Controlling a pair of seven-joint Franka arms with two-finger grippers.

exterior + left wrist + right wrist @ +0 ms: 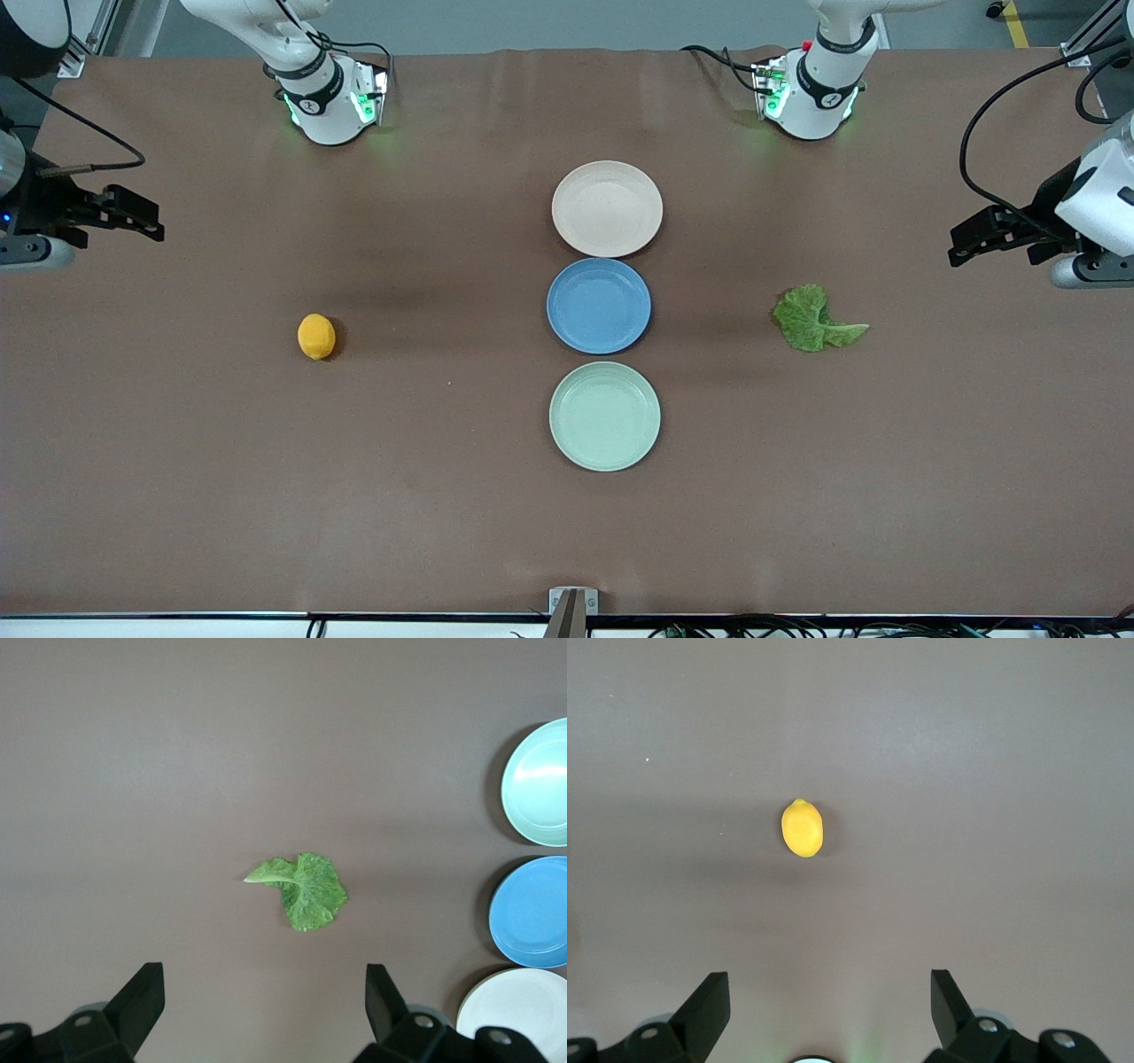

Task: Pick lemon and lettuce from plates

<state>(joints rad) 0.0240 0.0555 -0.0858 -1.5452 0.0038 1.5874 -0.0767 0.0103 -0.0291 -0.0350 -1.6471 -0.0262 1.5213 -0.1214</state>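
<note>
Lemon (316, 337) lies on the bare desk (443, 496), lower left of center in the front frame. Lettuce (815, 320) lies on the desk right of center. Beige-pink plate (607, 208), blue plate (599, 306) and mint plate (605, 416) form a central column. Left claw (966, 239) at right edge, spread wide. Right claw (142, 217) at left edge, spread wide.

Brown table (177, 461): lemon (316, 337), lettuce (813, 320), 3 plates (607, 208) in row.

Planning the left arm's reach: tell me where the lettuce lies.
The lettuce lies on the bare table toward the left arm's end, level with the blue plate but apart from it.
</note>
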